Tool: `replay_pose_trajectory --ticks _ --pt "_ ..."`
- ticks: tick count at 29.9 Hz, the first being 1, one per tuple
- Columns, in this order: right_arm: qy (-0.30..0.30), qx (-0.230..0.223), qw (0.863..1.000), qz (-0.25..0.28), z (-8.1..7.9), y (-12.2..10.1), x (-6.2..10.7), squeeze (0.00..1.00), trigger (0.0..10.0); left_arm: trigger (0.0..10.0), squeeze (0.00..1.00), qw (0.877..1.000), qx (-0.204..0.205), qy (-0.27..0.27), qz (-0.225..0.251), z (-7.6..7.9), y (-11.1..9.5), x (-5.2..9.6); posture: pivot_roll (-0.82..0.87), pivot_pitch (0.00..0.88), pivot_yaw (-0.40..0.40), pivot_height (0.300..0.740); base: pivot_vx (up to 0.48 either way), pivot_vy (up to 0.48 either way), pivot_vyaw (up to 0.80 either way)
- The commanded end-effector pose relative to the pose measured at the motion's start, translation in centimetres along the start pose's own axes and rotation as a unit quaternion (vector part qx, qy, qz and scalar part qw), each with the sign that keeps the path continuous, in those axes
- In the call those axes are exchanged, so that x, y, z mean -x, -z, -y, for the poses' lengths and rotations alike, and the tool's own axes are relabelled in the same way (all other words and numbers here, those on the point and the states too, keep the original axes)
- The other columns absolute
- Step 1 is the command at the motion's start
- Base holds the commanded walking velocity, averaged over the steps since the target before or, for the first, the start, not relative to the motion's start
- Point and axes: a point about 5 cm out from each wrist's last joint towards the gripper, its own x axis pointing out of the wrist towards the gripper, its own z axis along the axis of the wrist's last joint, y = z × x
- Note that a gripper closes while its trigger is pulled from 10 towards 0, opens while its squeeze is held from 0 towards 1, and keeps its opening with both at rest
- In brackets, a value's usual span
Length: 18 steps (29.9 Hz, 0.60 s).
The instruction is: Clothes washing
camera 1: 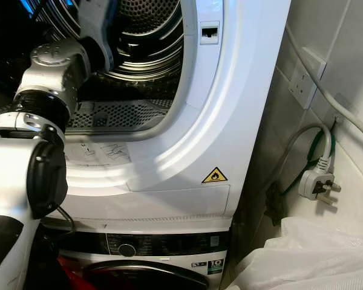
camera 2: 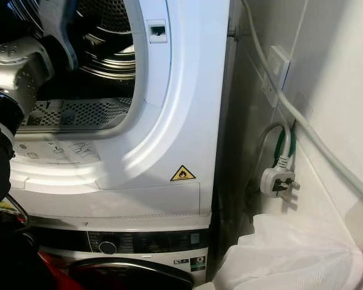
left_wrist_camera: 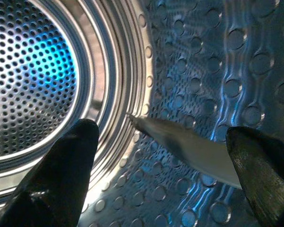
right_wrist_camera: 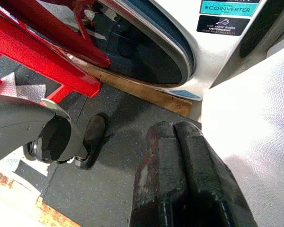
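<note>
Reaching into the dryer drum (left_wrist_camera: pixel 189 56), the left gripper (left_wrist_camera: pixel 163 156) has its jaws spread wide, gripping nothing. Below the drum, beside the washer door (right_wrist_camera: pixel 146 52), the right gripper (right_wrist_camera: pixel 180 175) hangs with jaws closed.

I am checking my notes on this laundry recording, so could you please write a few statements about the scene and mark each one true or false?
1. The left gripper is inside the dryer drum with its fingers apart. True.
2. The left gripper holds a garment. False: nothing lies between its fingers; a pale drum paddle shows beyond them.
3. The right gripper hangs low over the dark floor, fingers pressed together. True.
4. The white plug is pushed into the wall socket. False: it hangs loose below the socket, pins bare.
5. The dryer stands on top of the washing machine. True.
6. The yellow flame sticker is on the wall. False: it is on the dryer's white front.
</note>
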Motion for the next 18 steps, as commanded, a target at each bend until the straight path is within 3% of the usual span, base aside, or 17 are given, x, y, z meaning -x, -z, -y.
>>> replay_pose_trajectory --ticks 1,2,3,4,5,7,11,13,14,15,18 --pt "-0.003 -0.001 1.0 0.002 -0.4 -0.2 -0.1 0.0 10.0 10.0 1.0 0.999 -0.046 0.016 0.011 0.2 -0.6 0.0 0.04 0.0 0.105 0.74 0.0 0.0 0.0" --pt "-0.003 -0.002 1.0 0.002 -0.4 -0.2 -0.1 0.0 10.0 10.0 0.79 0.995 -0.096 0.024 0.005 0.7 -0.1 -0.1 0.04 0.0 0.105 0.74 0.0 0.0 0.0" --pt "-0.002 -0.003 1.0 0.002 -0.4 -0.2 -0.1 0.0 10.0 10.0 0.26 0.991 -0.128 0.031 0.003 1.0 0.2 -0.1 0.04 0.0 0.105 0.74 0.0 0.0 0.0" --pt "-0.002 -0.003 1.0 0.002 -0.4 -0.2 -0.1 0.0 10.0 10.0 0.26 0.991 -0.128 0.031 0.003 1.0 0.2 -0.1 0.04 0.0 0.105 0.74 0.0 0.0 0.0" --pt "-0.002 -0.004 1.0 0.003 -0.4 -0.2 -0.1 0.0 10.0 10.0 0.0 0.986 -0.159 0.044 0.003 1.6 0.7 -0.1 0.04 0.0 0.104 0.74 0.0 0.0 0.0" --pt "-0.001 -0.007 1.0 0.004 -0.5 -0.2 -0.1 0.0 10.0 10.0 0.0 0.979 -0.194 0.049 0.024 2.6 1.5 -0.1 0.04 0.0 0.107 0.74 0.0 0.0 0.0" --pt "0.0 -0.009 1.0 0.005 -0.5 -0.2 -0.1 0.0 10.0 10.0 0.0 0.977 -0.208 0.038 0.037 2.8 1.8 0.1 0.04 0.0 0.108 0.74 0.0 0.0 0.0" --pt "0.001 -0.011 1.0 0.006 -0.5 -0.2 -0.1 0.0 10.0 10.0 0.0 0.969 -0.237 -0.014 0.068 3.1 2.4 0.6 0.04 0.0 0.11 0.74 0.0 0.0 0.0" --pt "0.001 -0.011 1.0 0.006 -0.5 -0.2 -0.1 0.0 10.0 10.0 0.0 0.969 -0.237 -0.014 0.068 3.1 2.4 0.6 0.04 0.0 0.11 0.74 0.0 0.0 0.0" --pt "0.001 -0.013 1.0 0.007 -0.5 -0.2 -0.1 0.0 10.0 10.0 0.0 0.955 -0.267 -0.055 0.117 3.9 2.5 1.5 0.05 0.0 0.108 0.74 0.0 0.0 0.0" --pt "0.002 -0.013 1.0 0.008 -0.4 -0.2 -0.1 0.0 10.0 10.0 0.0 0.941 -0.28 -0.082 0.171 5.1 1.9 2.3 0.05 0.0 0.105 0.74 0.0 0.0 0.0"
